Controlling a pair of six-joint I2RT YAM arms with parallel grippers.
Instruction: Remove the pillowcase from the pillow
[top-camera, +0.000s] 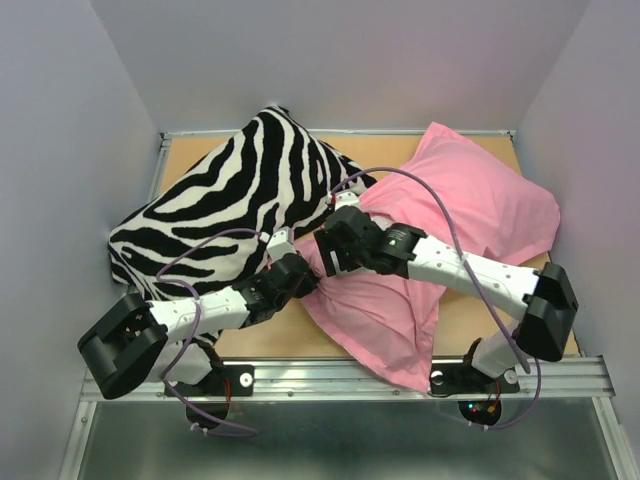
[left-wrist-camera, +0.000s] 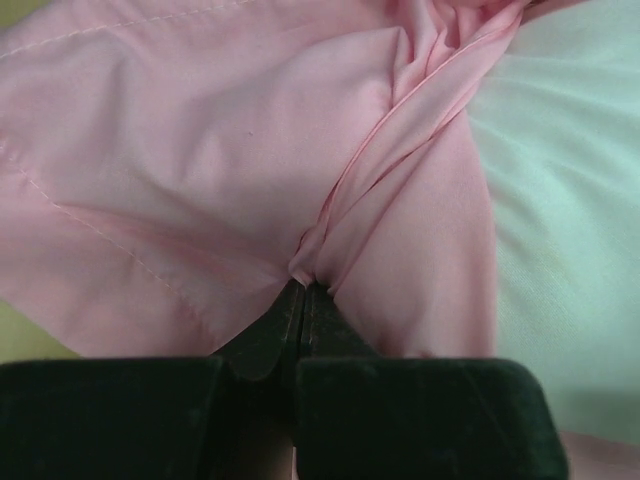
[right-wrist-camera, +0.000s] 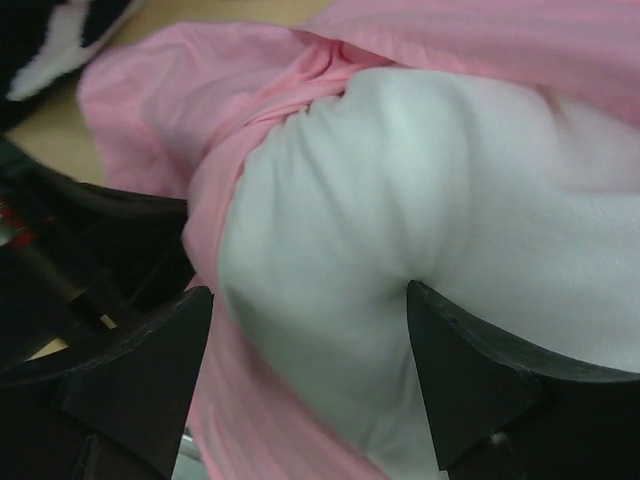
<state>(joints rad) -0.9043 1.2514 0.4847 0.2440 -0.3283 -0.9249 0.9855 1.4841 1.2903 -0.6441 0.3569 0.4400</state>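
The pink pillowcase (top-camera: 480, 200) lies at centre right and still covers most of the pillow. My left gripper (top-camera: 303, 277) is at its near-left edge, shut on a bunched fold of the pillowcase (left-wrist-camera: 200, 150), with the pinch at my left gripper's tips (left-wrist-camera: 303, 287). The white pillow (left-wrist-camera: 570, 190) shows bare to the right of that fold. My right gripper (top-camera: 326, 250) is just behind the left one. In the right wrist view it (right-wrist-camera: 310, 345) is open wide, with a bare white corner of the pillow (right-wrist-camera: 400, 200) bulging between its fingers (right-wrist-camera: 470, 370). Pink pillowcase (right-wrist-camera: 160, 110) is gathered back around that corner.
A large black-and-white zebra-striped pillow (top-camera: 235, 200) lies at the left, touching the pink one and both grippers. The wooden tabletop (top-camera: 190, 160) shows at the far left corner. Walls enclose the table on three sides. A metal rail (top-camera: 340, 375) runs along the near edge.
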